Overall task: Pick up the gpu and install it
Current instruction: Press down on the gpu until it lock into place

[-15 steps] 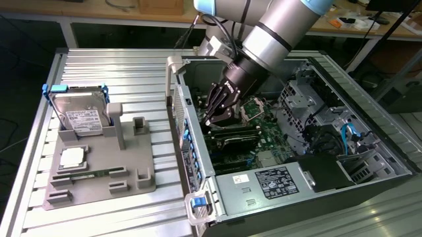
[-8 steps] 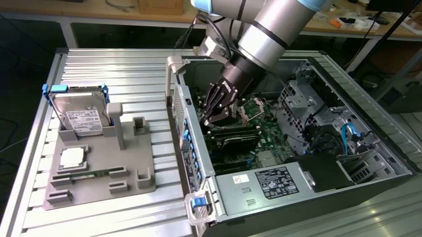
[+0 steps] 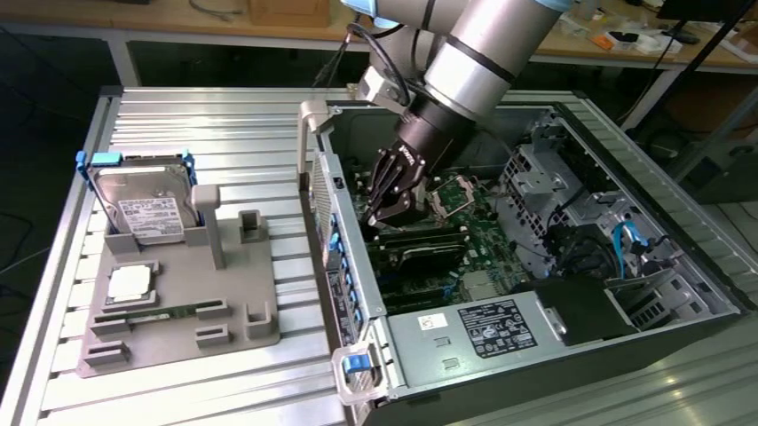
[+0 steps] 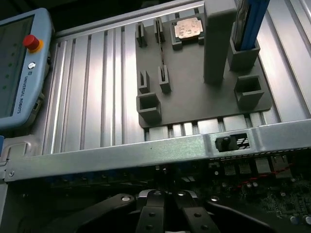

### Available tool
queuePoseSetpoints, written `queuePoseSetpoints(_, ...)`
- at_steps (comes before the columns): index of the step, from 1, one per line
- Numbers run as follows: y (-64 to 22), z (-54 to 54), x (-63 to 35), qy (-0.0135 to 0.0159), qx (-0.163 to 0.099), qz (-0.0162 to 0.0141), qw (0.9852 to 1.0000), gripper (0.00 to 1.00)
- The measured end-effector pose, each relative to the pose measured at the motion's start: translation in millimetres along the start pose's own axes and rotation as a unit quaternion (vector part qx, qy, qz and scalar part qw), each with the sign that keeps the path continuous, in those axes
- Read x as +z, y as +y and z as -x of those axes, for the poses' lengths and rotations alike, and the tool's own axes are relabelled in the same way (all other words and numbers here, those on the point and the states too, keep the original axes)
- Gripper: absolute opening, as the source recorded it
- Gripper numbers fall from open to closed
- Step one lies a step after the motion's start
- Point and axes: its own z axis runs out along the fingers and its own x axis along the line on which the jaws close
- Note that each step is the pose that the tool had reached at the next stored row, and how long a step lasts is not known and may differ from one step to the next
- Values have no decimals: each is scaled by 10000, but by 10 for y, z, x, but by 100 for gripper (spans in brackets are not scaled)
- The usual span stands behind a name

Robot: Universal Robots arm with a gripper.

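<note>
The gpu (image 3: 417, 248), a dark card with a black cooler, stands on edge on the green motherboard inside the open computer case (image 3: 355, 293). My gripper (image 3: 382, 220) reaches down into the case from above and stands at the card's end nearest the case's rear wall. Its fingers (image 4: 154, 208) are shut against each other with nothing between them in the wrist view. Whether the tips touch the card I cannot tell.
On the exterior view's left a grey fixture plate (image 3: 177, 306) carries a silver hard drive in a blue frame (image 3: 142, 209), a processor chip (image 3: 128, 282) and a thin green memory stick (image 3: 160, 312). A teach pendant (image 4: 19, 73) lies beside the ribbed aluminium table. Drive cages and cables crowd the case's right side.
</note>
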Motion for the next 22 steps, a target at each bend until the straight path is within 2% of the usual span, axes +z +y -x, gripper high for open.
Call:
queuePoseSetpoints(1,-3,5,14,-21,8,-52,10000,11)
queuePoseSetpoints(2,2,1,6,-15,20,-90,10000,11)
queuePoseSetpoints(4,4,1,9,-23,33,-157,9999,11)
queuePoseSetpoints(12,-26,3,-6,-19,33,-151,9999,11)
queuePoseSetpoints(16,-106,9,-40,-16,29,-130,9999,11)
queuePoseSetpoints(19,-225,19,-91,-12,25,-108,9999,11)
queuePoseSetpoints(22,-277,22,-114,-12,25,-107,9999,11)
